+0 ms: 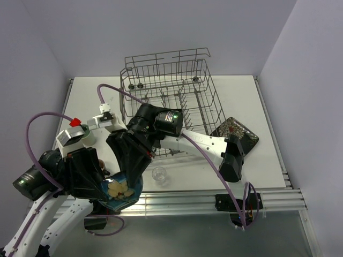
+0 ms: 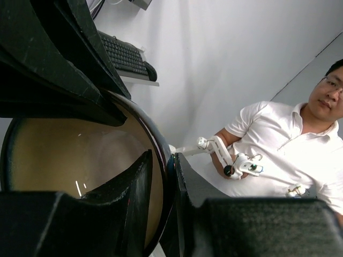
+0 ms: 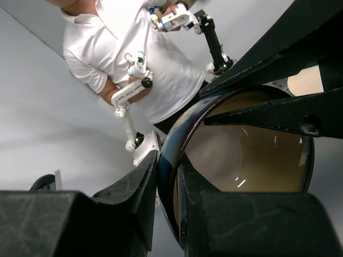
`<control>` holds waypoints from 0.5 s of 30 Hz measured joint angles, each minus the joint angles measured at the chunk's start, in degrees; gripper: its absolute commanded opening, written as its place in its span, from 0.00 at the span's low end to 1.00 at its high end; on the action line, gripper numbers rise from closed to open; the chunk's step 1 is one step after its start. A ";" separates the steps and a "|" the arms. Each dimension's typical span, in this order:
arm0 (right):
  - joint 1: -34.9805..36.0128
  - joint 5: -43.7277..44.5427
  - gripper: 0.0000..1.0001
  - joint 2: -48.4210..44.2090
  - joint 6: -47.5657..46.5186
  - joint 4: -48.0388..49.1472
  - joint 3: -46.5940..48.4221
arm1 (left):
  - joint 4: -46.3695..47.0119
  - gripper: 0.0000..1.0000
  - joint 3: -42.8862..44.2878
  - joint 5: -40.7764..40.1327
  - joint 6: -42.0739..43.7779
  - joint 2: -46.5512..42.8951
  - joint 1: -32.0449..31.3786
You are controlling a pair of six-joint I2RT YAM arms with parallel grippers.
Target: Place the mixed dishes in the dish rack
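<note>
The blue round bowl (image 1: 121, 191), tan inside, hangs tilted over the table's near left edge, held by both arms. My left gripper (image 1: 109, 187) is shut on its rim: in the left wrist view the gripper (image 2: 162, 158) has one finger inside the bowl (image 2: 69, 155) and one outside. My right gripper (image 1: 132, 178) pinches the same rim close by; in the right wrist view the gripper (image 3: 169, 160) straddles the bowl's (image 3: 246, 155) wall. The dish rack (image 1: 206, 88) stands at the back middle. A black square plate (image 1: 242, 131) lies right of it. A small clear glass (image 1: 159, 174) stands in front.
A pale cup (image 1: 86, 136) sits at the left behind my left arm, next to white arm parts with a red tip (image 1: 75, 122). The right arm stretches across in front of the rack. Walls close the table on the left, back and right.
</note>
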 measured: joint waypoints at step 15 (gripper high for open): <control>-0.28 1.11 0.13 1.57 0.00 -0.72 0.20 | -0.42 0.00 1.51 2.49 0.31 1.88 0.09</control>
